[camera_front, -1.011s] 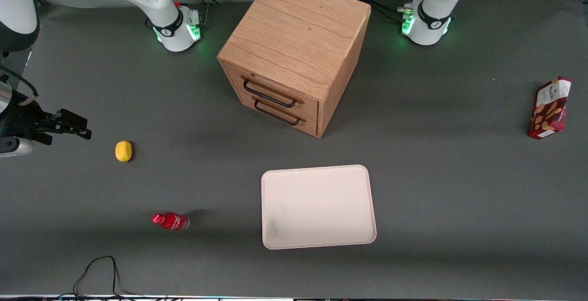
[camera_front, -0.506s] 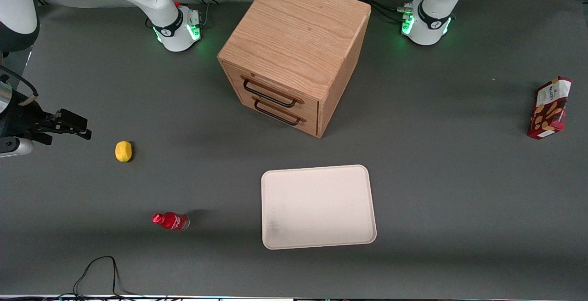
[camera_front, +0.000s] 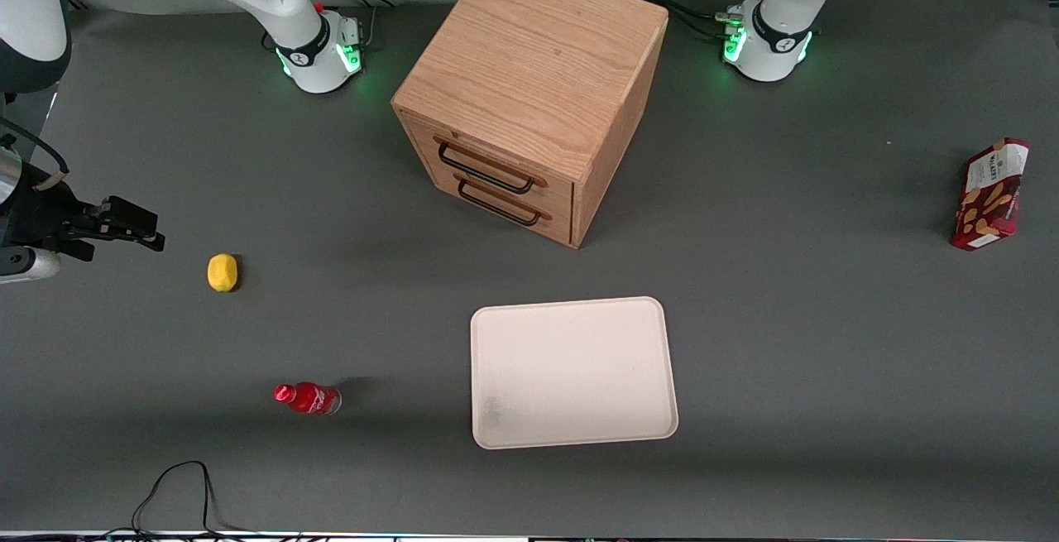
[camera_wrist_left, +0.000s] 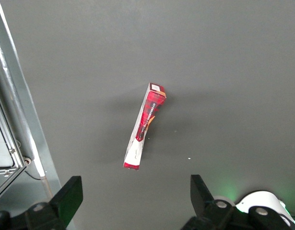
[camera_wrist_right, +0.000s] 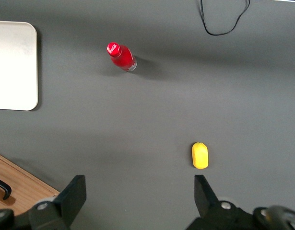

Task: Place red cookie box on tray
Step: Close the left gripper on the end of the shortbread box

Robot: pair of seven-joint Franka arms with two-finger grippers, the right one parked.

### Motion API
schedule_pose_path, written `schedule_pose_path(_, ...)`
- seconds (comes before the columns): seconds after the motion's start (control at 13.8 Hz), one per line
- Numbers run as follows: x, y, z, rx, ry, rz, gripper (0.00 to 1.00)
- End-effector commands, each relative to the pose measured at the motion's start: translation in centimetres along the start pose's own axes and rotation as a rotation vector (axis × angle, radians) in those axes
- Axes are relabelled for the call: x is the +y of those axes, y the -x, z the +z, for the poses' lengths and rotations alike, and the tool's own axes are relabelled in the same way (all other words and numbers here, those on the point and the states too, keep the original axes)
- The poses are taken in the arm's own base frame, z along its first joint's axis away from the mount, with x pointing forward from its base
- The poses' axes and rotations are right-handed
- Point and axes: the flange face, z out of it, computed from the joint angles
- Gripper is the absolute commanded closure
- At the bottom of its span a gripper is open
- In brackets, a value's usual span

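One slim dark-red cookie box (camera_front: 990,195) lies at the right edge of the front view, toward the working arm's end of the table, well apart from the flat cream-white tray (camera_front: 572,372). The left arm's gripper (camera_wrist_left: 133,201) hovers high above the box, jaws spread wide and empty. The box's long axis runs skewed to the gap between the fingers (judgement: wrist rotation needed before descent).

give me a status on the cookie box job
Gripper open, high above red cookie box, holding nothing. Box on table at working arm's end, apart from tray. Nothing in the way.
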Motion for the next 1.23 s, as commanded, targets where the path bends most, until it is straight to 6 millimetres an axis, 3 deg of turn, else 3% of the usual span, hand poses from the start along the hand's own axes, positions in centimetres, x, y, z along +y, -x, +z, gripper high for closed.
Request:
schedule_pose_path(0.0,-1.3,1.1,4.7,-0.005,-0.003,0.037,0.0)
schedule_pose_path(0.29,-1.3,2.1,11.8,-0.027,0.026,0.057,0.0)
schedule_pose_path(0.79,0.9,5.0,25.5,0.05,-0.023,0.139,0.01)
schedule_pose_path(1.16,1.3,5.4,29.7,0.066,-0.028,0.188,0.01)
